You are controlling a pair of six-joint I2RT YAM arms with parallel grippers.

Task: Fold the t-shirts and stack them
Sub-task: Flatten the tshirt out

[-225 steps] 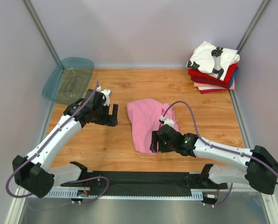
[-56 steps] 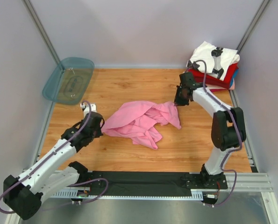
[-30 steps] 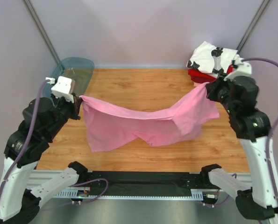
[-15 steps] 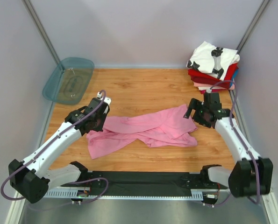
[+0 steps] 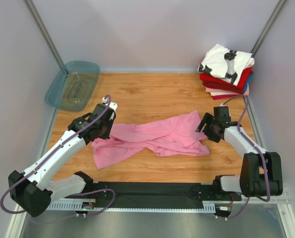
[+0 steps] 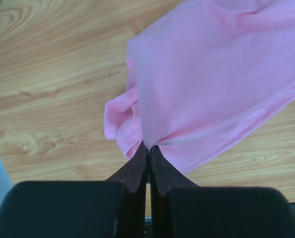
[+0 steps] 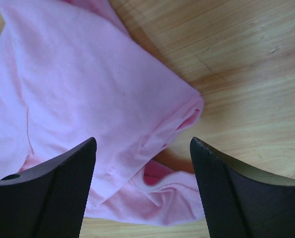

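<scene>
A pink t-shirt lies crumpled in a long band across the middle of the wooden table. My left gripper is shut on its left end; in the left wrist view the closed gripper pinches a fold of the pink t-shirt. My right gripper stands open just above the shirt's right end, holding nothing. In the right wrist view the open gripper straddles the pink t-shirt without touching it. A stack of folded t-shirts, white with black print on top, sits at the back right corner.
A clear teal plastic tray leans at the back left corner. Grey walls close in the table on three sides. Bare wood stretches behind the pink shirt, and the black base rail runs along the near edge.
The shirt, stretched in the air a second ago, was laid on the table. The right gripper let go of its end and drew slightly nearer; the left keeps its grip.
</scene>
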